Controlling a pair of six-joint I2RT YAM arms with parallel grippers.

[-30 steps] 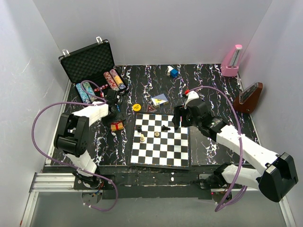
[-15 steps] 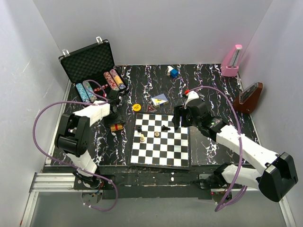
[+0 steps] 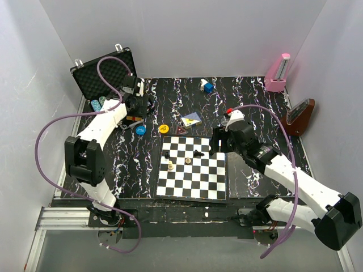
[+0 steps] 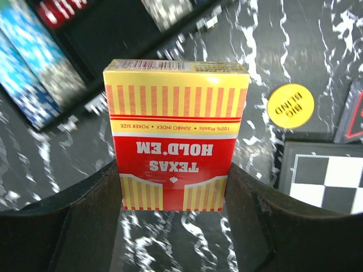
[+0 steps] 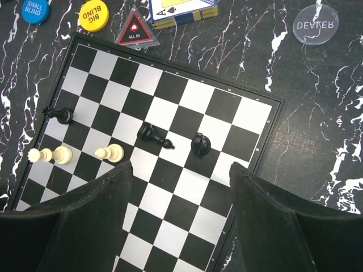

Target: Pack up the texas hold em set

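In the left wrist view, my left gripper [image 4: 176,170] is shut on the red-yellow "Texas Hold'em" card box [image 4: 176,133], which hangs above the marble table. From above, that gripper [image 3: 135,113] hovers with the box [image 3: 134,119] just in front of the open black case [image 3: 105,72]. Rows of chips [image 4: 28,79] lie in the case's base. A yellow disc [image 3: 164,128] and a blue disc [image 3: 140,130] lie on the table. My right gripper [image 3: 218,141] is open above the chessboard, its fingers [image 5: 102,192] holding nothing.
The chessboard [image 3: 193,167] carries a few pieces [image 5: 152,135]. Near its far edge lie a triangular "all in" marker [image 5: 136,31], a blue card box [image 5: 184,11] and a clear dealer disc [image 5: 315,24]. A pink metronome [image 3: 278,73] and a brown one [image 3: 299,116] stand at the right.
My left gripper closed on the card box beside the chessboard, lifted it and carried it back toward the case. The blue disc now shows. The right arm barely shifted.
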